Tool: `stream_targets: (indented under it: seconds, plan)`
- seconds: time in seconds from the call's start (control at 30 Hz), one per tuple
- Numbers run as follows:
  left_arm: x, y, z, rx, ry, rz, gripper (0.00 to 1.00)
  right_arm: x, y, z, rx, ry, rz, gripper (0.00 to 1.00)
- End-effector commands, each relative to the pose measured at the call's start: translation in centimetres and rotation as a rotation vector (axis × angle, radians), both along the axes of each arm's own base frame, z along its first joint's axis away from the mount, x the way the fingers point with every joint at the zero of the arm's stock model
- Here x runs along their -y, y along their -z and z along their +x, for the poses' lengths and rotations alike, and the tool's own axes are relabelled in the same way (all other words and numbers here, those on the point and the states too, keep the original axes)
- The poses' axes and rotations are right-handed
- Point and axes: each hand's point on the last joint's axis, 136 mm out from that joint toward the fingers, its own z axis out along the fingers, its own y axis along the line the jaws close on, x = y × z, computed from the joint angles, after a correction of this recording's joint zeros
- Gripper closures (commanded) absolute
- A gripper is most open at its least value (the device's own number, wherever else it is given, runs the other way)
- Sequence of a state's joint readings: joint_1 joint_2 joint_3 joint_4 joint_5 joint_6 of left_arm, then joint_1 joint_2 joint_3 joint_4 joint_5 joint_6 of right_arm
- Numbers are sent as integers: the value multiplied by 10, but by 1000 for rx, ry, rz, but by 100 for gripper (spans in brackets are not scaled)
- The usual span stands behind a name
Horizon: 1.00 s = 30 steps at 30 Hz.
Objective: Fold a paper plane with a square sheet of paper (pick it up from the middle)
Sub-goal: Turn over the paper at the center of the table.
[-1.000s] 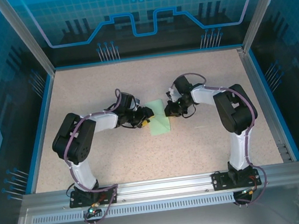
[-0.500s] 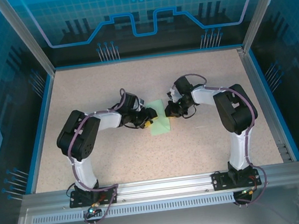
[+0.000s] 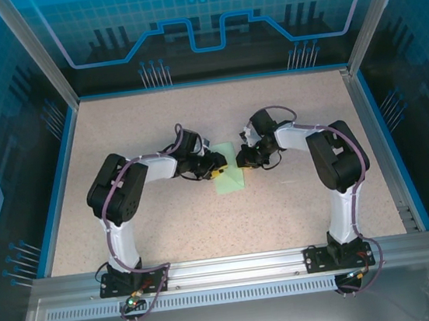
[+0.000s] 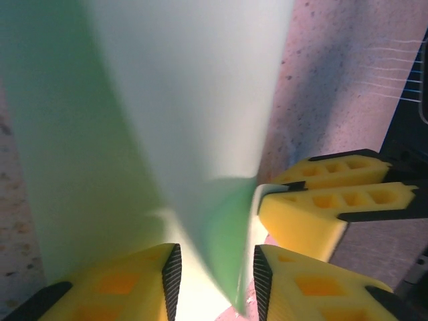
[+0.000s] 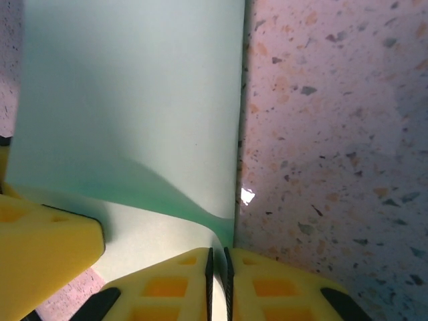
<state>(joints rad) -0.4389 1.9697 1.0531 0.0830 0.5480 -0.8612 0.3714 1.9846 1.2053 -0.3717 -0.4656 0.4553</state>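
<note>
Left claw (image 3: pixel 215 172) has slid in from 9 o'clock over the last second. It now straddles a raised ridge of the paper (image 3: pixel 230 178), jaws narrow with a gap, not pinching. Right claw (image 3: pixel 241 159) hasn't moved and is clamped on the paper's 2 o'clock edge. Paper sits mid-table (image 3: pixel 306 204). I reckon the left is set to pinch the crease.

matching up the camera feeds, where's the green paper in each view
top: green paper mid-table, between the arms' tips
left wrist: green paper fills the upper left and centre
right wrist: green paper fills the upper left
shared landmark: speckled table along the paper's right edge
</note>
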Motion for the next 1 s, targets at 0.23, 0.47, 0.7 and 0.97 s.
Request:
stream_targets:
  seconds: [0.23,0.47,0.7,0.97]
  plan:
    - [4,-2,1,4,26,8,78,8,-39,8,78,52,6,54]
    - [0,-21,7,75,33,40,91,35,-64,14,164,148,-75,37]
    - [-28,-71,1,214,91,224,92,70,-89,14,279,264,-206,14]
    - [-96,-137,6,381,106,743,91,105,-106,10,336,399,-329,9]
